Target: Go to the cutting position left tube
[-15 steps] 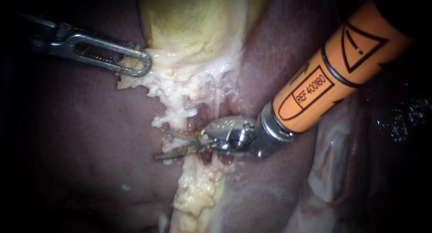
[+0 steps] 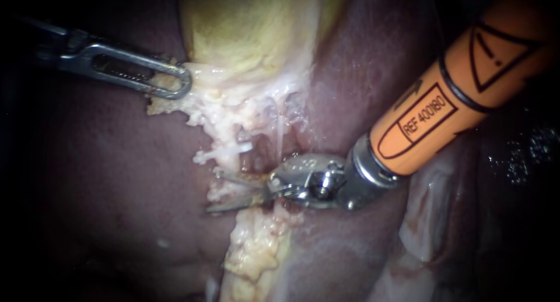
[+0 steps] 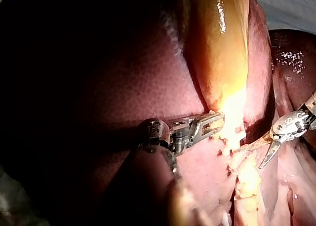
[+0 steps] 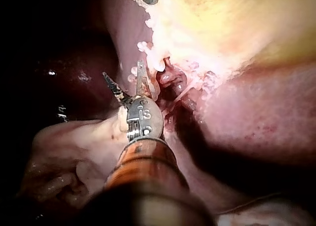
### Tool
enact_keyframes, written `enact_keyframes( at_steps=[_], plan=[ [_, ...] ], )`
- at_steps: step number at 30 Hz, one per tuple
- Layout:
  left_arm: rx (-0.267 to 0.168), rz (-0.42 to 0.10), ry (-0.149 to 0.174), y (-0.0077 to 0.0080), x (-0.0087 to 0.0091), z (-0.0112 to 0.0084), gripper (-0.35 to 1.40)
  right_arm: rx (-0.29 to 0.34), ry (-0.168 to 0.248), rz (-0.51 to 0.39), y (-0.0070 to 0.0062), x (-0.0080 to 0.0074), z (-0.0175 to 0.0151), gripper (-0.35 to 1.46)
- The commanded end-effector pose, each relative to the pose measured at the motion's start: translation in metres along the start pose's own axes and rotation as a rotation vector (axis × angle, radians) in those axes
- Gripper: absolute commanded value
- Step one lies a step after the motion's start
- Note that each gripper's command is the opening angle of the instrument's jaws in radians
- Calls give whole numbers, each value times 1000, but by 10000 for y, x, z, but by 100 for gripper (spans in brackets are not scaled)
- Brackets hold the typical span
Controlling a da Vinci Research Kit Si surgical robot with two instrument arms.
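Two thin blades of orange-sleeved right instrument (image 2: pixel 214 191) apart, just under whitish left tube (image 2: pixel 233 150). Grey slotted jaws of left instrument (image 2: pixel 181 83) clamped on pale fatty tissue (image 2: pixel 204 112) at yellow gallbladder (image 2: pixel 251 28) lower edge.

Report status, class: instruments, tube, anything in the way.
Left instrument shut on tissue. Right instrument blades open beside a white tube, not around it. Nothing in the way.

Your endoscope sits close over the pale tissue (image 2: pixel 233 112) beside the gallbladder (image 2: pixel 251 28); your left wrist camera stands farther back behind your left instrument (image 3: pixel 210 125), your right wrist camera looks closely along your right instrument (image 4: pixel 123 75). All three share that pale tissue.
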Motion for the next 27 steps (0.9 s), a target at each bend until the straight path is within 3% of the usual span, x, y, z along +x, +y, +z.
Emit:
enact_keyframes(
  at_steps=[1, 9, 27],
  plan=[
    [-3, -1, -2, 1, 0, -2, -35, 3, 4, 0, 0, -1, -5, 143],
    [-2, -2, -1, 6, 0, -3, -35, 20, 16, -5, 17, -6, -28, 140],
    [-2, -3, -1, 6, 0, -3, -35, 32, 40, -49, 41, -18, 4, 141]
  ],
)
